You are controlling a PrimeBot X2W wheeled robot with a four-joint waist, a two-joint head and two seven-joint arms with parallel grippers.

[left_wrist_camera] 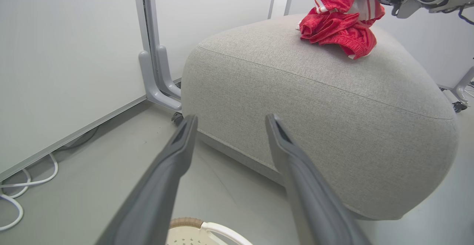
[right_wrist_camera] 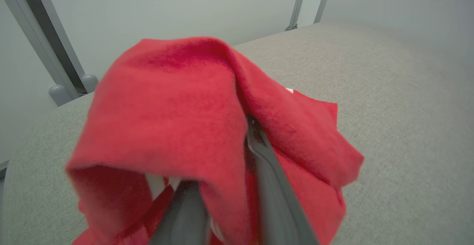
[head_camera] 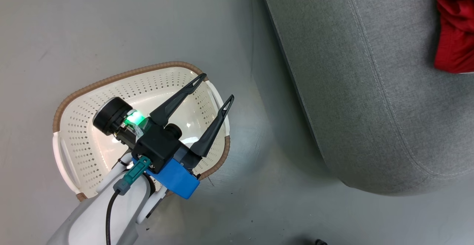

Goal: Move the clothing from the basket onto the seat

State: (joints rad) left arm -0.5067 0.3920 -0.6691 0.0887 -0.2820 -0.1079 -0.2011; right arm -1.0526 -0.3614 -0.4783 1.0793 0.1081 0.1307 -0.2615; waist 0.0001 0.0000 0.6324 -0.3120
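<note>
Bright red white-striped fabric clothing (left_wrist_camera: 335, 28) bunched on the large light grey upholstered seat (left_wrist_camera: 314, 100), right gripper (right_wrist_camera: 222, 163) fingers clamped on its raised fold, left gripper (head_camera: 217, 86) fingers spread apart above the cream perforated plastic basket (head_camera: 122, 75)

i see the grey floor (head_camera: 148, 23) across the left of the head view. the basket (head_camera: 122, 75) sits on it at lower left, and the seat (head_camera: 370, 89) stands on it at right, near but apart. red clothing (head_camera: 455, 34) lies bunched on the seat at the upper right edge.
</note>
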